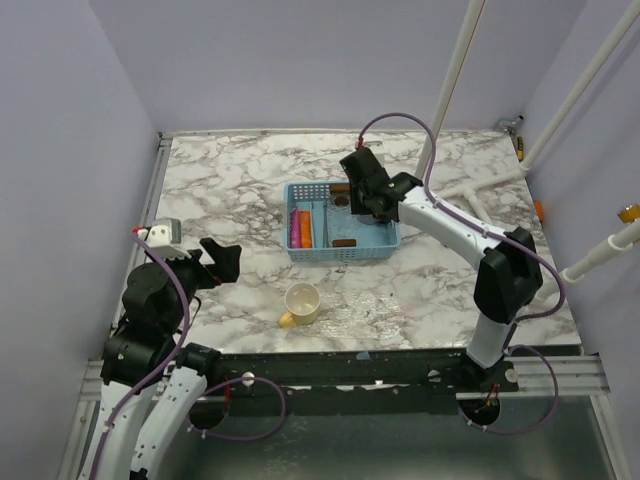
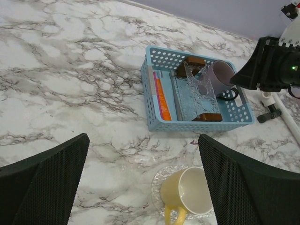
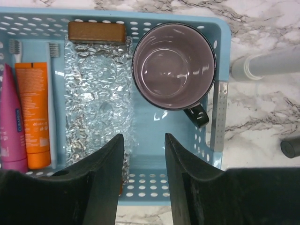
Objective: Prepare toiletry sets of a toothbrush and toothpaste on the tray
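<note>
The toothpaste tubes (image 3: 33, 115) and toothbrush (image 3: 54, 93) lie at the tray's (image 3: 150, 136) left end. Over the tray hangs the right gripper (image 3: 144, 140), jaws half apart, empty; lowering, it could clip the mug (image 3: 173, 65) and scatter them. The left gripper (image 2: 143, 140) gapes empty, well off the tray.

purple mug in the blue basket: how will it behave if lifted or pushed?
The purple mug looks rigid and glossy, so its wall may be slippery; the handle probably gives better purchase. Upright on a wide base, it likely slides rather than tips, soon meeting the tray wall beside it.
</note>
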Controlling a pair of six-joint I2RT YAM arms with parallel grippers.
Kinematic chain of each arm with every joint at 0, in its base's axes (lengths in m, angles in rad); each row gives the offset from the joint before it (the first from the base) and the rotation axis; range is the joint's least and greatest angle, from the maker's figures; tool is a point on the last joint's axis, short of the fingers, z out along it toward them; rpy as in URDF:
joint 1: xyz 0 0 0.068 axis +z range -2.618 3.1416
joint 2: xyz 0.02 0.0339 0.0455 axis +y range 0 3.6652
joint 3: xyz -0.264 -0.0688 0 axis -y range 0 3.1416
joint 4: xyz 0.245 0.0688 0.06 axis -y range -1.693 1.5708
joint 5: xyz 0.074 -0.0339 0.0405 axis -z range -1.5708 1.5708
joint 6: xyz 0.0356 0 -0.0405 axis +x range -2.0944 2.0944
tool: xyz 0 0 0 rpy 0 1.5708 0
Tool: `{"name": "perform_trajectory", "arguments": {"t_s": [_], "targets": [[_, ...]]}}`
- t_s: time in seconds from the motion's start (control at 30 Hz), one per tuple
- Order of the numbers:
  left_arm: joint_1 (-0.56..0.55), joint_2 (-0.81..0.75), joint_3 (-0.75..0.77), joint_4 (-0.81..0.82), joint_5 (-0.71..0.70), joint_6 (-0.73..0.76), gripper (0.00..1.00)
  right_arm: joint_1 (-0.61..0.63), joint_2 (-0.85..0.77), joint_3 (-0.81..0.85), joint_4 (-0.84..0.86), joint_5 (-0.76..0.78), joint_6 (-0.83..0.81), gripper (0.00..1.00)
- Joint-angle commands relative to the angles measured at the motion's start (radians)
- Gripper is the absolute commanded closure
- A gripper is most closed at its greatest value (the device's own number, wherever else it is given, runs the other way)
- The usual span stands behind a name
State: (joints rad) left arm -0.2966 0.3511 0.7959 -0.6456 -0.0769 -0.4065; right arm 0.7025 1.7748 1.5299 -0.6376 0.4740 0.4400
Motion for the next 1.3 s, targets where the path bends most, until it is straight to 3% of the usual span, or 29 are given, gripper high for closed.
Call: {"name": "perform_trajectory", "arguments": {"t_s": [0.0,0.77,1.27], "targets": [[-0.003,0.018,-0.011,-0.011,0.002,0.005,0.01,-0.046,0.069,0.073,0.027,-0.095,-0.085,0.56],[-0.003,0.058,-0.007,-0.008,0.009,0.008,0.01,-0.143,0.27,0.14,0.061,-0.183,-0.153,0.58],[-0.003,0.062,-0.006,-0.006,0.01,0.011,0.01,-0.156,0.387,0.301,0.026,-0.222,-0.163,0.6]]}}
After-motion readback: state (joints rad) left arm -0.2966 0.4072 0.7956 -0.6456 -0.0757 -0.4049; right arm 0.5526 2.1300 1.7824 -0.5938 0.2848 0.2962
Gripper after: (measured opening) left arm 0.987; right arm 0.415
